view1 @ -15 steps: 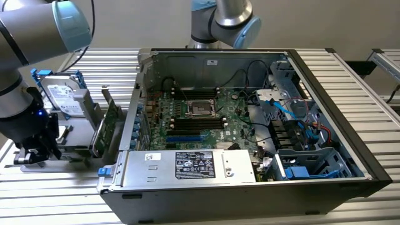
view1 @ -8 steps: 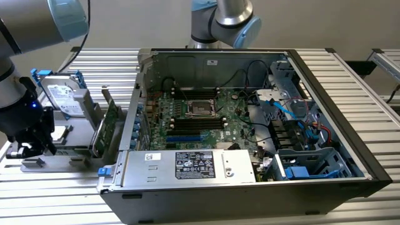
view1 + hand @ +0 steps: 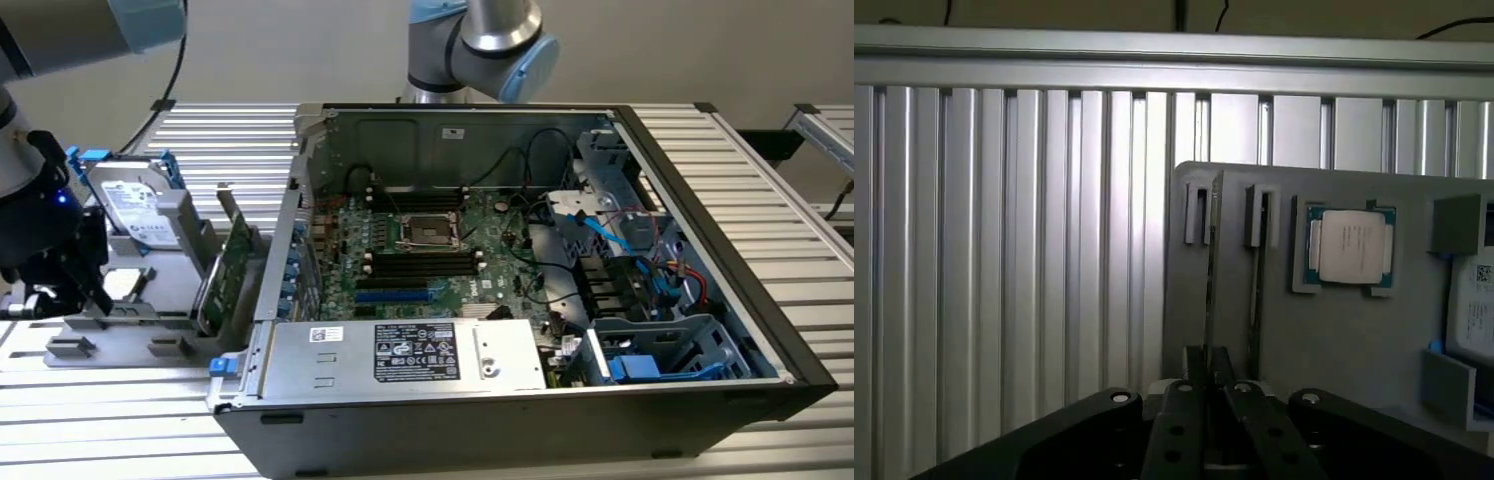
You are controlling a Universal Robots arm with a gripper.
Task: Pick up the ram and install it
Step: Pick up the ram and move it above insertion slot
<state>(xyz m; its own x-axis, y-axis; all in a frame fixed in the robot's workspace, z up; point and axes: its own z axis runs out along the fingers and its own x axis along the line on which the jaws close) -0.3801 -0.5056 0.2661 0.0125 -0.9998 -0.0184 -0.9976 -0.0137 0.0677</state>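
The ram [image 3: 1209,270] stands edge-on in the holder's [image 3: 1294,340] slot, at nine o'clock from the case [image 3: 467,440] in the exterior view, where we see the pincer [image 3: 1206,362] shut to the left of it.

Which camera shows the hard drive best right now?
The exterior view: the hard drive stands upright in the gray holder, face and blue brackets showing. The wrist view catches just a cropped strip of its label.

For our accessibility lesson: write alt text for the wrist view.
The gripper hangs close above a grey parts tray on a ribbed aluminium table. A processor sits in a recess of the tray, beside two narrow slots.
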